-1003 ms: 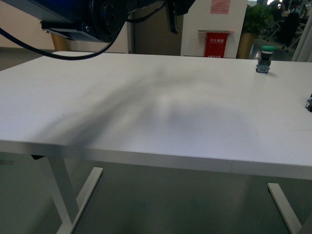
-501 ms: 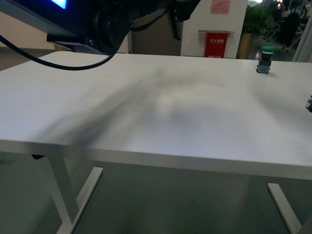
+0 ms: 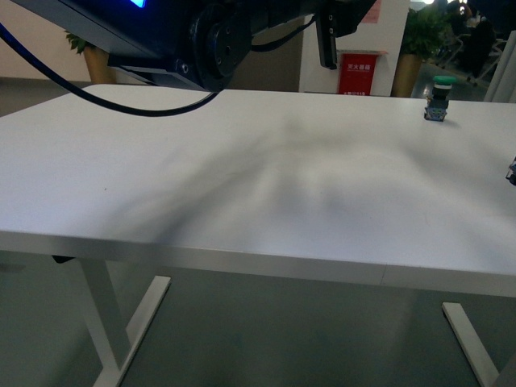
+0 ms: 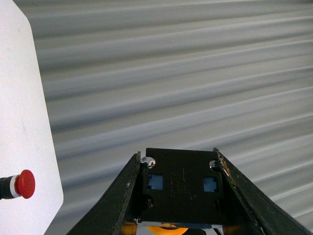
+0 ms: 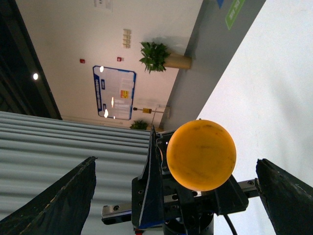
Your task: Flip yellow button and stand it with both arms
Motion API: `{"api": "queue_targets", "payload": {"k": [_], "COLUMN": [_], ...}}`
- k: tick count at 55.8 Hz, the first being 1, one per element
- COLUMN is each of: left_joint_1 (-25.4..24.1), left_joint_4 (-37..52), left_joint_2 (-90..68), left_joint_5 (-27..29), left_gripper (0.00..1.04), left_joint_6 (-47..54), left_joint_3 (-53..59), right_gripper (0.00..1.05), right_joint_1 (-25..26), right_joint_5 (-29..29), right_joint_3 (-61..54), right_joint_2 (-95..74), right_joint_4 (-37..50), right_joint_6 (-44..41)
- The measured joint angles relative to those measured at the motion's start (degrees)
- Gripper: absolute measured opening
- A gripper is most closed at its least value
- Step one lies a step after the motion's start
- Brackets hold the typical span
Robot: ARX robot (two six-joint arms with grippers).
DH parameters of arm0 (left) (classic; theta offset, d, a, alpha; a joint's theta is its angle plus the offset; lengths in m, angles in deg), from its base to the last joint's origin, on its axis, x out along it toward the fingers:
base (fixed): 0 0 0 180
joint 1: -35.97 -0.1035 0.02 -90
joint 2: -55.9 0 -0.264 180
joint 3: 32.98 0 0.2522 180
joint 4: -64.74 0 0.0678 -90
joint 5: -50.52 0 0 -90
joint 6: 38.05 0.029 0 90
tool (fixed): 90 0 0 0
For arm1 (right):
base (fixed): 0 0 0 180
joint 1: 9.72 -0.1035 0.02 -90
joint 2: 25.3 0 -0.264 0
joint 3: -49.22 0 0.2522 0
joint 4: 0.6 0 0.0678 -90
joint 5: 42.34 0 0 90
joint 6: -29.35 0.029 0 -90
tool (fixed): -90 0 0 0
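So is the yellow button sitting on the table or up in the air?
Up in the air. The left gripper holds the yellow button clear of the table, cap toward the right wrist camera.

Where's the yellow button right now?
In the air, off the table: the yellow button sits in the left claw, cap facing the right wrist camera. The front view doesn't show it.

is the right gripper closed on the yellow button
No, the right gripper is open, fingers wide apart either side of the yellow button.
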Motion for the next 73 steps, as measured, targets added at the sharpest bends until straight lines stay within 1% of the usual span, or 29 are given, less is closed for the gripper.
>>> {"api": "queue_targets", "payload": {"k": [6, 14, 21, 32, 35, 42, 49, 55, 59, 63, 64, 65, 73], "left_joint_1": [0.0, -0.1, -0.1, -0.1, -0.1, -0.2, -0.5, -0.7, -0.7, -0.7, -0.7, -0.7, -0.7], "left_joint_4": [-0.4, -0.5, -1.1, -1.1, -1.2, -2.3, -3.3, -3.9, -4.6, -4.9, -4.9, -5.0, -7.8], "left_joint_2": [0.1, 0.2, 0.2, 0.3, 0.5, 0.5, 0.2, -0.4, -0.9, -1.9, -2.1, -2.4, -4.2], "left_joint_5": [0.0, 0.0, -0.2, -0.7, -0.9, -1.7, -1.8, -1.8, -2.4, -2.8, -2.9, -2.9, -3.7], "left_gripper": [0.37, 0.37, 0.37, 0.37, 0.37, 0.37, 0.37, 0.37, 0.37, 0.37, 0.37, 0.37, 0.37], "left_joint_6": [0.1, 0.2, 0.7, 1.1, 1.3, 2.1, 2.4, 2.4, 2.7, 2.7, 2.7, 2.7, 3.6], "left_joint_3": [-0.1, -0.1, -0.1, -0.1, -0.1, -0.3, -2.3, -5.2, -6.6, -7.5, -7.7, -8.0, -12.2], "right_gripper": [0.98, 0.98, 0.98, 0.98, 0.98, 0.98, 0.97, 0.8, 0.61, 0.44, 0.41, 0.38, 0.38], "right_joint_1": [-0.5, -1.9, -3.0, -4.6, -5.0, -5.1, -4.5, -4.2, -4.2, -4.3, -4.4, -4.4, -4.5], "right_joint_5": [-0.7, -3.0, -3.7, -6.6, -8.2, -11.0, -11.4, -11.6, -11.7, -12.6, -12.7, -12.7, -13.1], "right_joint_3": [0.0, -0.1, -0.1, 0.5, 0.9, 1.4, 1.4, 1.4, 1.4, 1.4, 1.4, 1.4, 1.4], "right_joint_2": [-0.6, -1.6, -2.2, -4.6, -5.3, -5.6, -5.6, -5.6, -5.6, -5.6, -5.6, -5.7, -5.7], "right_joint_4": [1.1, 3.9, 3.8, 4.4, 5.4, 6.9, 7.2, 7.2, 7.6, 8.1, 8.2, 8.4, 8.5], "right_joint_6": [0.3, 0.6, 0.7, 0.2, -0.3, -0.6, -0.3, -0.2, -0.5, -0.7, -0.7, -0.7, -0.9]}}
